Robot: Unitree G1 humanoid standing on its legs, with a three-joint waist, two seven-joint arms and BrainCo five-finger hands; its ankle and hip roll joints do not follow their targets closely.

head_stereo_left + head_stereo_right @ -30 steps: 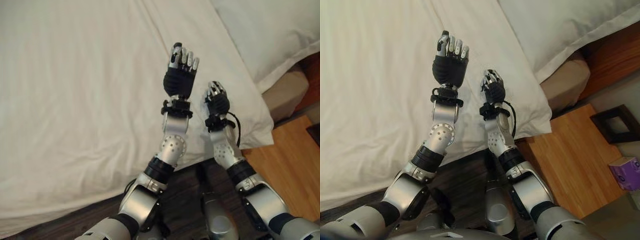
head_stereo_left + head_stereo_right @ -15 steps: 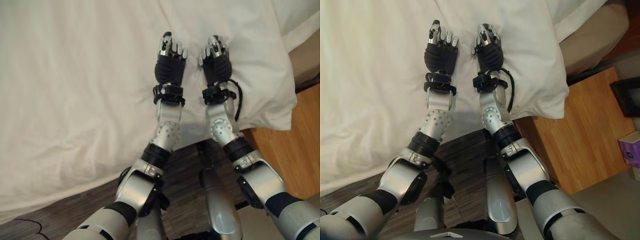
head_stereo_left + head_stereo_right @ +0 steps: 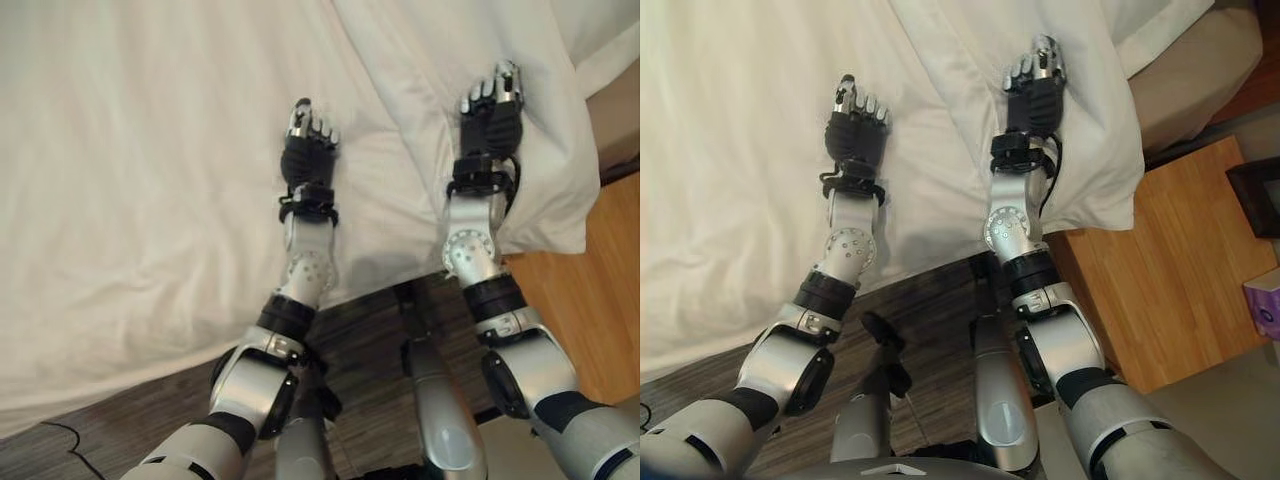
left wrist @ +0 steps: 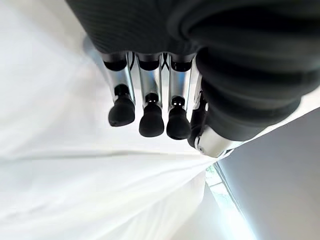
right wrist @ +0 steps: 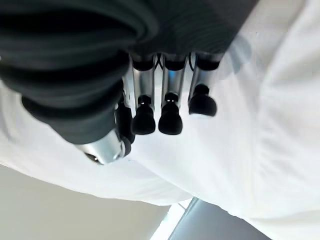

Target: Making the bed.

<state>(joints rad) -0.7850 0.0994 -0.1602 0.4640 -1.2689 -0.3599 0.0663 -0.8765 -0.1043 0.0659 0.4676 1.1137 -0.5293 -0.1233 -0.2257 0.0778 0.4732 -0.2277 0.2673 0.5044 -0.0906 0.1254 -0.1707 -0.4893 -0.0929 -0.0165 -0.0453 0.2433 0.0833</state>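
I'm sliding my left hand [image 3: 306, 150] and right hand [image 3: 489, 115], fingers relaxed and holding nothing, over the wrinkled white cotton duvet [image 3: 150, 170], smoothing it flat.

One duvet [image 3: 150, 200], one pillow [image 3: 1160, 25], one nightstand [image 3: 1170, 270].
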